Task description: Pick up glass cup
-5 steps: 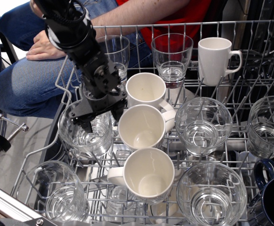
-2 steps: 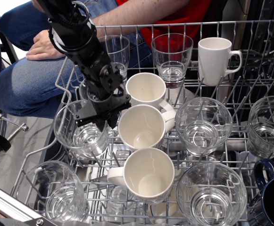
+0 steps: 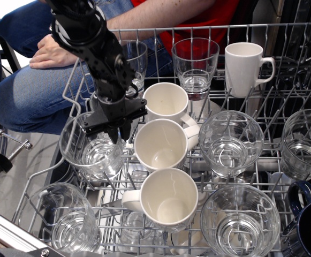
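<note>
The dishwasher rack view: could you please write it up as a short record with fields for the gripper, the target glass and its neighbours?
setting: wire dishwasher rack loaded with glasses and mugs
gripper: gripper at the rim of the glass cup, on the rack's left side
grip state: jaws hard to read; cannot tell if closed
right neighbour: white mug, close beside the glass cup
other items: more clear glasses, dark blue mug at lower right
background: seated person behind the rack
</note>
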`<state>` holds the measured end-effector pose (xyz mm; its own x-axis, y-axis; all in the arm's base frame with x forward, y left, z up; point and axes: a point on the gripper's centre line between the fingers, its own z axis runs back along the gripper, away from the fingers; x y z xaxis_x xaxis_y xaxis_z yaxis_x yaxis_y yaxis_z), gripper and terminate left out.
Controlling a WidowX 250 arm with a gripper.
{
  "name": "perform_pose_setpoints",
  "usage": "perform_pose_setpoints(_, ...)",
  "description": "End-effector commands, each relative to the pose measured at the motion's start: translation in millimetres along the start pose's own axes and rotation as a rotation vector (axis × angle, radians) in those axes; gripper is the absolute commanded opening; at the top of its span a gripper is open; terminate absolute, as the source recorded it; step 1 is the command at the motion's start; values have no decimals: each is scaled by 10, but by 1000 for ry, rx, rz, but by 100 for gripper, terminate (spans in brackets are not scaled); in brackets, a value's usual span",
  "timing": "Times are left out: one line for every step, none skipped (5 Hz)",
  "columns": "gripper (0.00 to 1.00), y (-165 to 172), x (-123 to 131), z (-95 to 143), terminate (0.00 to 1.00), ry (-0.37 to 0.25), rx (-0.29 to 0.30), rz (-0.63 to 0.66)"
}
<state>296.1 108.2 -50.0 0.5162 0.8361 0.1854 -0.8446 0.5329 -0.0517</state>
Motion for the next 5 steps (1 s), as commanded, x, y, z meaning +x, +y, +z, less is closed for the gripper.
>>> perform_pose_setpoints(0,-126,213,712,0,14,51,-28)
perform_pose_setpoints(0,-159,176,1033,0,37,77,-49)
perform_pose_setpoints(0,-190,201,1288,0,46,89,-76)
perform_pose_setpoints(0,-228,216,1504,0,57,86,-107)
perform_pose_setpoints(0,-221,212,1609,0,83,76,-130)
